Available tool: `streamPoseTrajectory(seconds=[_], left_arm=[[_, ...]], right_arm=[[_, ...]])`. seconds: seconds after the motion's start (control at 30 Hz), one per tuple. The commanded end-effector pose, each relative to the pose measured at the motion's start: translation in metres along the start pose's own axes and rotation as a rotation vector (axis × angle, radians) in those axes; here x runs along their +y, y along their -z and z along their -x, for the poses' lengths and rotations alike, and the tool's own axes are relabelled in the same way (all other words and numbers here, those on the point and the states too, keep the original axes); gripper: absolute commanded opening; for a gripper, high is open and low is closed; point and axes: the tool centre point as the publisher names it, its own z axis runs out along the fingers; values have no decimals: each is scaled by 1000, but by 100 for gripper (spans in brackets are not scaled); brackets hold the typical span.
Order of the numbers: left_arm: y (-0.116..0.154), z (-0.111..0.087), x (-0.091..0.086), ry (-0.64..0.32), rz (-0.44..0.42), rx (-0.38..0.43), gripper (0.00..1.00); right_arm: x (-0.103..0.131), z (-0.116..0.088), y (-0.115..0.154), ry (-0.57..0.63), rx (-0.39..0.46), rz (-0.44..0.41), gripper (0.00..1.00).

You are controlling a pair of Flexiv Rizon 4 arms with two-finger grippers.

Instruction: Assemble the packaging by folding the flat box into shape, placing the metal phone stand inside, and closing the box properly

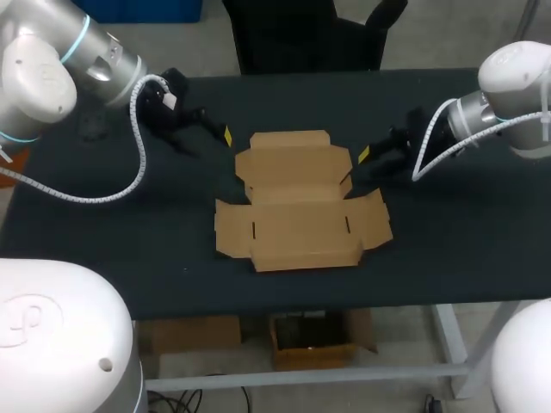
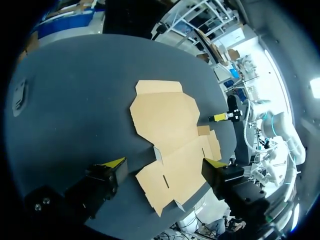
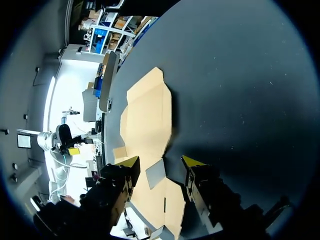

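The flat cardboard box (image 1: 297, 202) lies unfolded in the middle of the black bench (image 1: 448, 241), its flaps spread out and well clear of every edge. The left end effector (image 2: 166, 163) sits just off the box on the side of the bench's left edge, towards the far edge, with its yellow-tipped fingers spread wide and nothing held. The right end effector (image 3: 161, 161) sits just off the box on the side of the right edge, its fingers likewise parted and gripping nothing.
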Motion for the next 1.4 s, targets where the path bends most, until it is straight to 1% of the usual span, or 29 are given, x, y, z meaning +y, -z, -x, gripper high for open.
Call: streamPoseTrajectory(seconds=[0.03,0.4,0.7,1.2,1.27,1.4], left_arm=[[2,0,-1,-3,0,2,100],[2,0,0,-9,-8,4,100],[2,0,3,-8,-14,4,100],[11,3,11,-16,-32,8,100],[12,4,11,-16,-33,10,100],[13,7,12,-14,-35,13,100]], right_arm=[[9,8,-10,4,21,-5,49],[21,15,-23,3,43,-1,49],[30,7,-30,18,56,-11,49],[41,2,-48,27,78,-32,48],[43,0,-50,29,83,-33,46],[44,-3,-53,35,90,-35,46]])
